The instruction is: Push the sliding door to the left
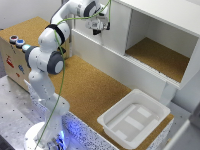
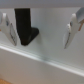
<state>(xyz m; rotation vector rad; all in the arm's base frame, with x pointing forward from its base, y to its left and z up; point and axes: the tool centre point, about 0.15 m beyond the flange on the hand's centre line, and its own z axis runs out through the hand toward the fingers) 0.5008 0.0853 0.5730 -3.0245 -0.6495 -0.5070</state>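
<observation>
The sliding door (image 1: 118,29) is a flat white upright panel covering the left half of the cabinet front in the exterior view. To its right the opening (image 1: 160,50) shows a cork shelf inside. My gripper (image 1: 99,26) hovers close in front of the door's left part and is open and empty. In the wrist view the two fingers (image 2: 73,29) stand wide apart, with the white panel (image 2: 50,17) right behind them. A black upright piece (image 2: 23,27) shows between the fingers, near one of them.
The white cabinet (image 1: 165,12) has a low white front wall (image 1: 115,62) on the cork tabletop (image 1: 90,90). A white plastic tray (image 1: 134,120) sits at the front right. A wooden box with coloured buttons (image 1: 14,52) stands at the exterior view's left, beside my arm's base.
</observation>
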